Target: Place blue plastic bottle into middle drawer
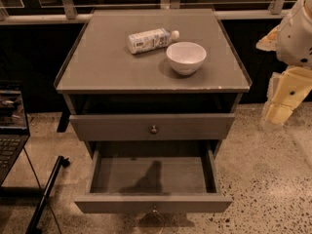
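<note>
The blue plastic bottle (148, 40) lies on its side on the cabinet top (107, 62), cap pointing right, just left of and behind the white bowl (186, 57). The middle drawer (151, 177) is pulled open below the shut upper drawer (117, 127); nothing lies inside it, only a shadow. Its knob (154, 209) shows at the front edge. My gripper (277, 114) hangs at the right edge of the view, off the cabinet's right side, higher than the upper drawer and well away from the bottle. It holds nothing that I can see.
A laptop (9, 126) on a black stand (46, 194) sits at the left, close to the cabinet. A metal rail (44, 18) and dark windows run behind the cabinet. Speckled floor (263, 179) lies to the right of the open drawer.
</note>
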Controlling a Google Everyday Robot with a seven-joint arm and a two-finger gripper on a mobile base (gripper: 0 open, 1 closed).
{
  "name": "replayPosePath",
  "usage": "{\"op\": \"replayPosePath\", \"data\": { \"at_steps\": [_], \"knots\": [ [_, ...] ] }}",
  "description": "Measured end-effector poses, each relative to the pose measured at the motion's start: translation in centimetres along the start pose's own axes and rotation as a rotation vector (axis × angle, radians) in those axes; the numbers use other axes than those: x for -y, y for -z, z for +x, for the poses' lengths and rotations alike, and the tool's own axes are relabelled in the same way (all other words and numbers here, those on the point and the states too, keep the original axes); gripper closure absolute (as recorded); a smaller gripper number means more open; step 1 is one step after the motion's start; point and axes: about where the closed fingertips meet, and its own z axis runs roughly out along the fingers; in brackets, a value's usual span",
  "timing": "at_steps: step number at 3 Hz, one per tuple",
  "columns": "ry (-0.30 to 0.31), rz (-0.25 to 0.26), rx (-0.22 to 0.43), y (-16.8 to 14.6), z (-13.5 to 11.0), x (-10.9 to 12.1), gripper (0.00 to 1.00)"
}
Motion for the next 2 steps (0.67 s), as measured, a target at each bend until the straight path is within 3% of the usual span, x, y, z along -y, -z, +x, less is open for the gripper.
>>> {"op": "replayPosePath", "data": {
  "at_steps": [2],
  "knots": [
    [0.019, 0.004, 0.019, 0.03, -0.30, 0.48, 0.00]
  ]
}}
